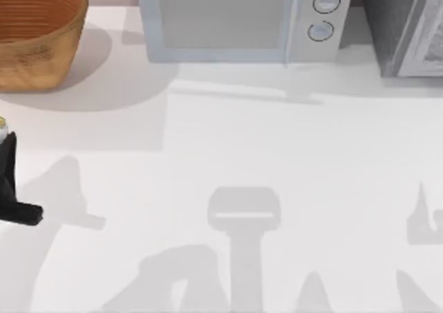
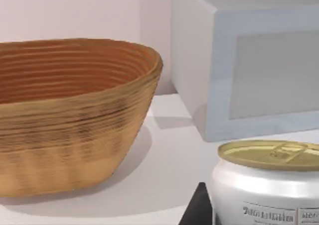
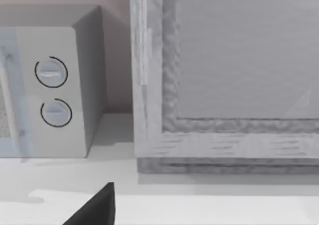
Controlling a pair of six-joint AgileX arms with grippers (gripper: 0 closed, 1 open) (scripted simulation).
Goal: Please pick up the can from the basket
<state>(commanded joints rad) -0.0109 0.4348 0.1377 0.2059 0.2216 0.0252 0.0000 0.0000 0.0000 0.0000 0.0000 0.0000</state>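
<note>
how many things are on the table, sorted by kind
basket: 1
can: 1, outside the basket, at the left gripper
microwave: 1
grey box: 1
total: 4

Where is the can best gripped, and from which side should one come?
Grip the can on its round side wall, below the lid rim, coming level from the side. It is upright outside the basket, lid up; the wall is smooth and curved, so a pinch across it should hold.
</note>
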